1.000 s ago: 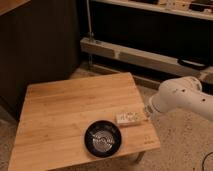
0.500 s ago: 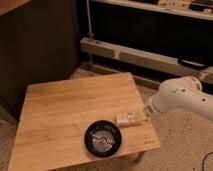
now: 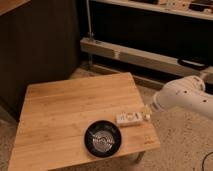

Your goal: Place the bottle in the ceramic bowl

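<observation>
cream bottle (image 3: 128, 118) lies beside ceramic bowl (image 3: 90, 136); end effector (image 3: 147, 116) at its end, cannot tell its grip.

Nothing legible anywhere: no words, brands or numbers. Only faint dark and reddish label marks on the bottle (image 3: 128, 119), lying right beside the pincer (image 3: 147, 117) at the edge of the tabletop (image 3: 65, 110); pale rings, not lettering, inside the ceramic bowl (image 3: 103, 138) near the pincer
</observation>
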